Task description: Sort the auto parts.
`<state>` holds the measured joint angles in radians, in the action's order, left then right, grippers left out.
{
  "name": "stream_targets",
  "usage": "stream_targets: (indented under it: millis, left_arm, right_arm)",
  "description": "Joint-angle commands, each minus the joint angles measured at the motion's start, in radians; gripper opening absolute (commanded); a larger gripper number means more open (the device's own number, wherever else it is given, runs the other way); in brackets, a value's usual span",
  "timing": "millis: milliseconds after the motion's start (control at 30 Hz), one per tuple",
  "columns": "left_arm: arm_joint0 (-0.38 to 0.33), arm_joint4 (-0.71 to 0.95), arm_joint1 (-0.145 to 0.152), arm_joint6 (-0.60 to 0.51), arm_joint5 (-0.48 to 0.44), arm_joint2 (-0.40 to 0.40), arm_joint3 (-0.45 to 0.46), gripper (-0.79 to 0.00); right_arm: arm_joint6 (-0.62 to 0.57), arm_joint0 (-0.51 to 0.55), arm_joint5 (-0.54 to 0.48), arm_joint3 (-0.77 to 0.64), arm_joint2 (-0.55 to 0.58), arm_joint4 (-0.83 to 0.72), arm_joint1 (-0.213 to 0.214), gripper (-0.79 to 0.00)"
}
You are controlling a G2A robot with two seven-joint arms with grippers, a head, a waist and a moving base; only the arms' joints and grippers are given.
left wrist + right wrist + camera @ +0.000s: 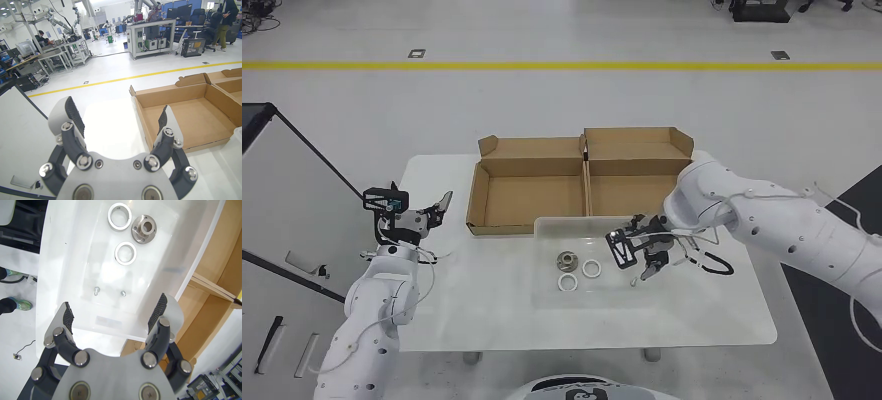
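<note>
Probably right at the start of the sorting, with every part lying in the clear tray (151,262); right hand (114,308) wide open and holding nothing, hanging over the tray's end near two small bolts (96,291); left hand (118,109) wide open too, holding nothing, well away from the tray; next, likely going down onto one bolt and pinching gently, since small, round and slippery; farther along the tray, two smooth shiny rings (117,254) and a grey metal hub (139,237) with a flat rim full of holes; on the tray's far side, two brown cardboard boxes (527,195), open on top.
</note>
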<state>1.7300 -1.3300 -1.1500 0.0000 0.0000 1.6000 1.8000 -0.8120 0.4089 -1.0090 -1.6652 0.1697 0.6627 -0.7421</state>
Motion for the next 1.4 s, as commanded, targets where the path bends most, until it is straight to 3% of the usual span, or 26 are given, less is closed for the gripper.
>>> stream_targets:
  millis: [0,700,833,933,1067,1367]
  left_arm:
    - [0.0,0.0,0.0,0.0,0.0,0.0,0.0,0.0]
    - [0.0,0.0,0.0,0.0,0.0,0.0,0.0,0.0]
    - [0.0,0.0,0.0,0.0,0.0,0.0,0.0,0.0]
    - [0.0,0.0,0.0,0.0,0.0,0.0,0.0,0.0]
    - [0.0,0.0,0.0,0.0,0.0,0.0,0.0,0.0]
    - [0.0,0.0,0.0,0.0,0.0,0.0,0.0,0.0]
  right_arm:
    - [0.002,0.003,-0.002,-0.001,0.0,0.005,-0.002,0.0]
    - [-0.003,0.044,0.003,0.057,0.0,0.039,-0.031,0.0]
    - [-0.022,0.058,0.022,0.054,0.0,0.026,-0.033,-0.139]
    - [-0.046,0.064,0.046,0.043,0.0,0.007,-0.033,-0.145]
    - [-0.085,0.067,0.085,0.026,0.0,-0.024,-0.031,-0.209]
    - [-0.162,0.074,0.162,-0.017,0.0,-0.086,-0.015,-0.222]
